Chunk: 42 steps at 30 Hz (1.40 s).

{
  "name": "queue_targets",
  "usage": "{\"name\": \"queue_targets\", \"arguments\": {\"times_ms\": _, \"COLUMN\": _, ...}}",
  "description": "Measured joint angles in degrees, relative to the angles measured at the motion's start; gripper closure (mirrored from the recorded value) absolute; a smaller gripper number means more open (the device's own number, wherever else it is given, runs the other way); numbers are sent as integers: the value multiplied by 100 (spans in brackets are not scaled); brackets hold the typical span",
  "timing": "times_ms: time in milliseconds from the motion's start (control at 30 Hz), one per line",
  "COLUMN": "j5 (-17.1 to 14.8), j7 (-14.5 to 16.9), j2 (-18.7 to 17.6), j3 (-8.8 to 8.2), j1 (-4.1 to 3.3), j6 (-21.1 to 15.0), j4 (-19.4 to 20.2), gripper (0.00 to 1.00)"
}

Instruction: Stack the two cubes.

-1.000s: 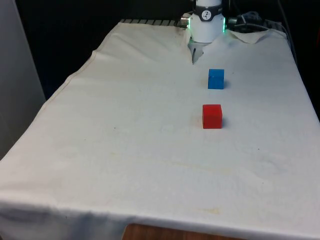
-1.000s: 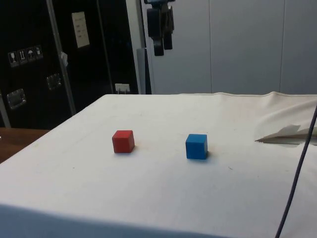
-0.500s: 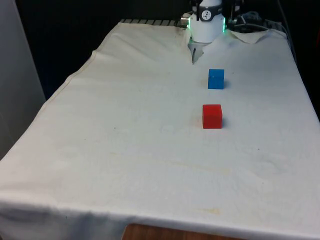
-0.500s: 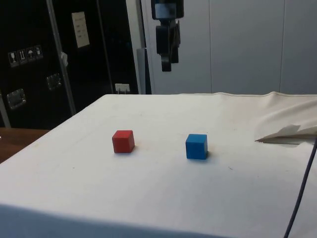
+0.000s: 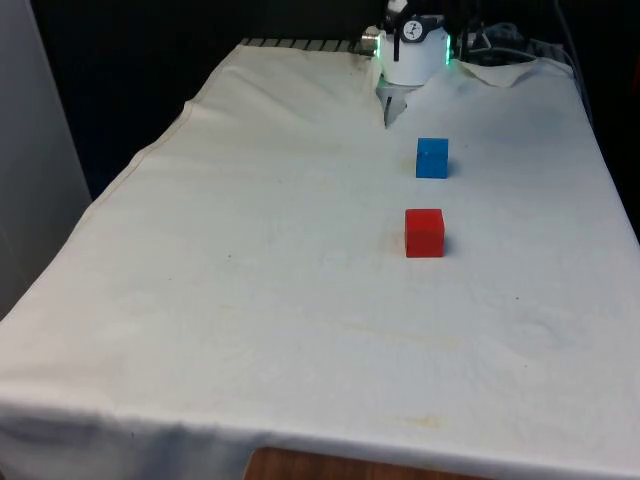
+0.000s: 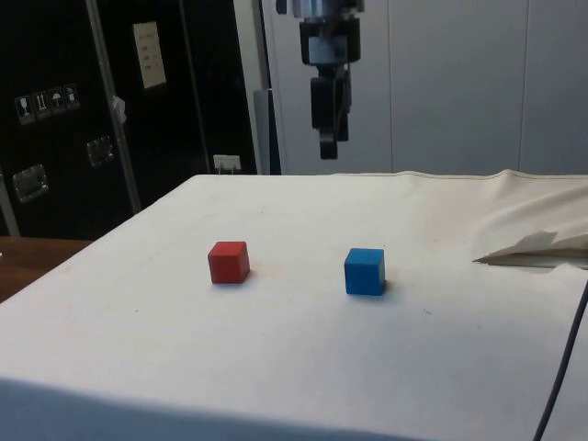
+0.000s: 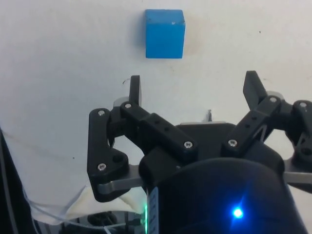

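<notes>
Your biggest worry is the white cloth on the table. It is soft and has folds, so a cube could tip or slide if you push down on it too hard.

Next is the gripper. It hangs high over the table, well above the cubes, and it holds nothing. Its two fingers are spread wide apart. If you come down a bit off to one side, a finger could bump the cube and knock it away.

Now the cubes. The blue cube sits flat on the cloth, nearer the robot. In the wrist view you can see the blue cube ahead of the open fingers, not between them yet. The red cube sits flat too, near the blue one but not touching it. Both look small, with sharp corners. If you set one on the other crooked, the top one may fall off.
</notes>
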State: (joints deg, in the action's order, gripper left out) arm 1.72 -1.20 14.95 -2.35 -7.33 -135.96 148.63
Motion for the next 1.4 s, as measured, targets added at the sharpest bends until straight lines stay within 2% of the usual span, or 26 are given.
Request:
{"name": "queue_targets", "arguments": {"times_ms": 400, "j5": 0, "j7": 0, "j2": 0, "j3": 52, "j1": 0, "j6": -395, "j4": 390, "gripper": 0}}
{"name": "queue_targets", "arguments": {"times_ms": 867, "j5": 0, "j7": 6, "j2": -6, "j3": 86, "j1": 0, "j6": -413, "j4": 458, "gripper": 0}}
{"name": "queue_targets", "arguments": {"times_ms": 1133, "j5": 0, "j7": 6, "j2": -183, "j3": 92, "j1": 0, "j6": -642, "j4": 579, "gripper": 0}}
{"name": "queue_targets", "arguments": {"times_ms": 1400, "j5": 0, "j7": -11, "j2": -430, "j3": 143, "j1": 0, "j6": -1020, "j4": 693, "gripper": 0}}
